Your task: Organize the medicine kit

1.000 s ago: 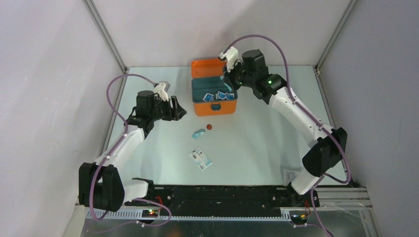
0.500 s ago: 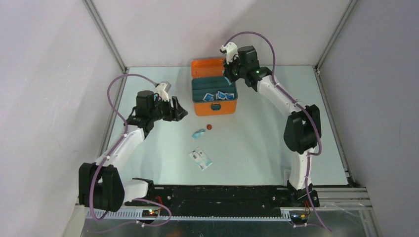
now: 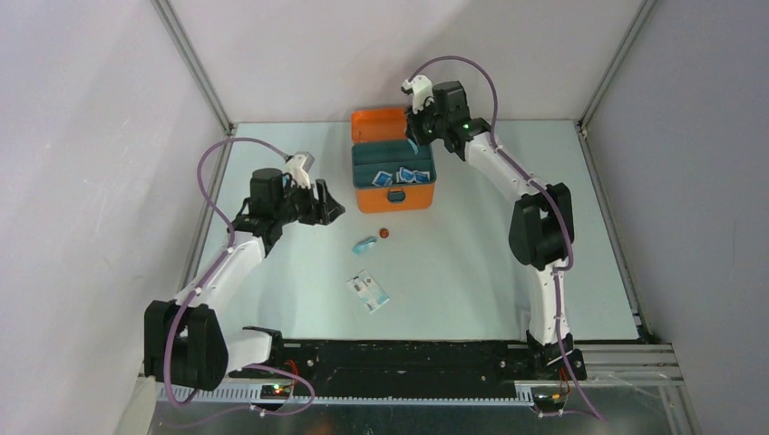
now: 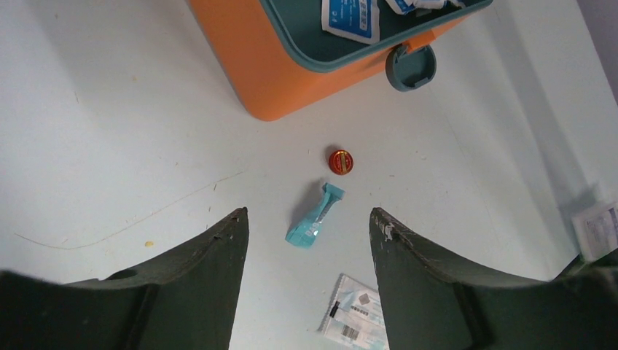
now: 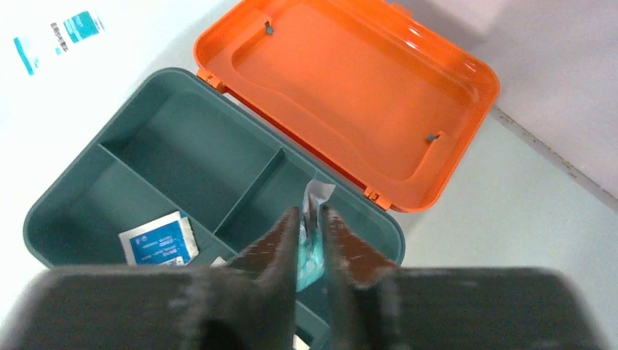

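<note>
The orange medicine kit (image 3: 392, 195) stands open at the back of the table, its lid (image 5: 350, 80) laid back and a teal compartment tray (image 5: 182, 153) inside. Blue packets (image 5: 158, 238) lie in the tray's front compartments. My right gripper (image 5: 309, 211) hangs over the tray's back right compartment, shut on a teal packet (image 5: 311, 255). My left gripper (image 4: 307, 214) is open and empty, left of the kit (image 4: 270, 65) and above the table. Below it lie a teal sachet (image 4: 315, 216), a small red cap (image 4: 339, 161) and a white packet (image 4: 357, 321).
In the top view the red cap (image 3: 384, 233), teal sachet (image 3: 365, 245) and white packet (image 3: 367, 292) lie in front of the kit. A small paper (image 3: 533, 320) sits by the right arm's base. Walls enclose the table on three sides.
The right arm has folded up and carried its gripper back over the kit's rear right compartment. The left arm has stayed in place.
</note>
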Robot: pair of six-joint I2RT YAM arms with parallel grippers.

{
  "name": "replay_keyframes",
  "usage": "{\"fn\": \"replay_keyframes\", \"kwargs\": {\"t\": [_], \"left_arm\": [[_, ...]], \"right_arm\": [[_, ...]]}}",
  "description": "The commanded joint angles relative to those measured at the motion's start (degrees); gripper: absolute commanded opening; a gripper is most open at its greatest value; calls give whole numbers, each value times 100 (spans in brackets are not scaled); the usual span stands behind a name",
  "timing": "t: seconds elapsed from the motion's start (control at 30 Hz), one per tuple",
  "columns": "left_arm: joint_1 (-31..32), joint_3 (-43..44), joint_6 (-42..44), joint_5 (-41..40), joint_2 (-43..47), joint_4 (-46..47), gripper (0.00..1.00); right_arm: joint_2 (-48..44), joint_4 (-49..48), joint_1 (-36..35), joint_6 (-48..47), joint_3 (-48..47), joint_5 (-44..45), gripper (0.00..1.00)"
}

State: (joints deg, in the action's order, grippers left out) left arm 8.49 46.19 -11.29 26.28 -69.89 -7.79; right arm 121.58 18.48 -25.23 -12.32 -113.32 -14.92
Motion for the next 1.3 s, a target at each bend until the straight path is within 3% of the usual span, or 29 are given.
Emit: {"fn": "replay_keyframes", "kwargs": {"t": [0.0, 0.1, 0.27, 0.53, 0.8, 1.03, 1.27], "left_arm": [[-39, -138, 249, 143, 205, 108, 67], [-28, -174, 466, 159, 116, 117, 69], [14, -318, 1015, 394, -200, 297, 70], [647, -64, 1939, 473, -797, 52, 65], [1546, 724, 2226, -1147, -1604, -591, 60], [2285, 1355, 3527, -2009, -2349, -1471, 55], [2648, 1430, 3882, -2580, -2796, -1718, 53]], "right_arm": [[169, 9, -15, 87, -445, -45, 29], [109, 180, 17, 270, -560, -33, 39], [-516, 348, 125, 730, -322, -441, 42], [-2426, 447, 357, 862, 1629, -1113, 46], [-3798, 318, 524, 766, 3041, -1020, 49], [-3957, 286, 617, 782, 3054, -1012, 50], [-3923, 260, 647, 835, 3055, -1111, 50]]}}
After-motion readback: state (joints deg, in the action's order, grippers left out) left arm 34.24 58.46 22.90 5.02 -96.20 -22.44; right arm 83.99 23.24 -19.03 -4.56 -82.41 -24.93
